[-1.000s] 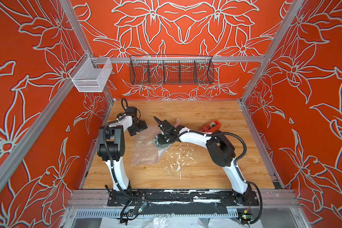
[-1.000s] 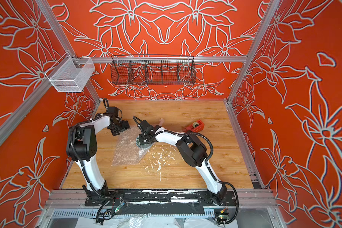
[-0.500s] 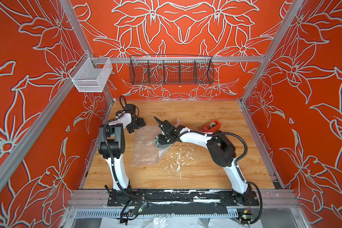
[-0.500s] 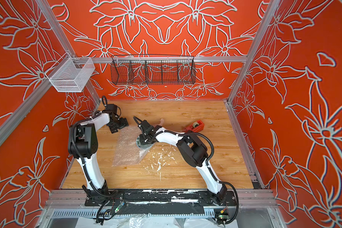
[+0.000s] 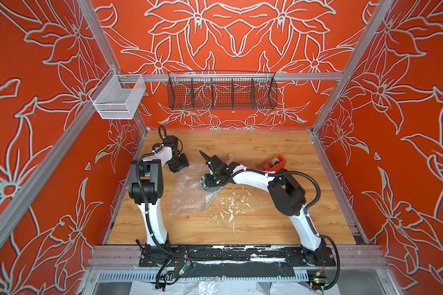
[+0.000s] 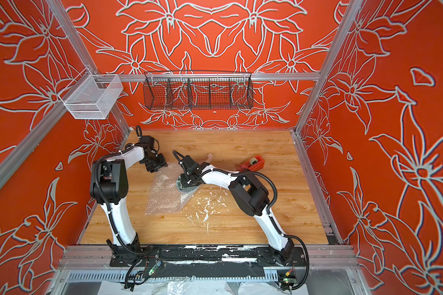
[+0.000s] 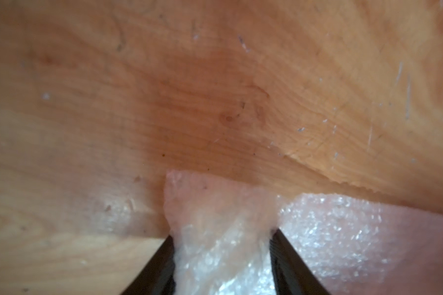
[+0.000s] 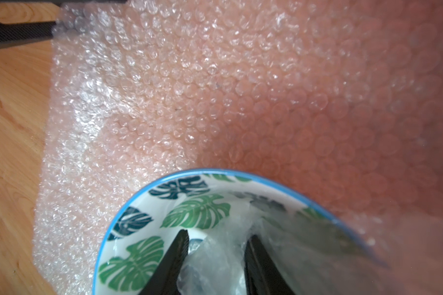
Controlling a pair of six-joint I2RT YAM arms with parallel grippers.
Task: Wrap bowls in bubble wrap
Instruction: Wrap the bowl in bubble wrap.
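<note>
On the table (image 5: 266, 217) in a top view, the bowl (image 5: 205, 188) sits at the right edge of the wrap (image 5: 187, 196). In the left wrist view the left gripper (image 7: 223, 233) pinches a wrap corner. In the right wrist view the right gripper (image 8: 218, 233) clamps a wrap fold inside the bowl.

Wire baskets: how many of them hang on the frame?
2. The white mesh basket hangs at the rear left corner; the long black wire basket hangs on the back rail. I see no others.

White arms (image 5: 154, 219), black joints (image 5: 288, 194), ribbed black cables (image 5: 317, 186).
</note>
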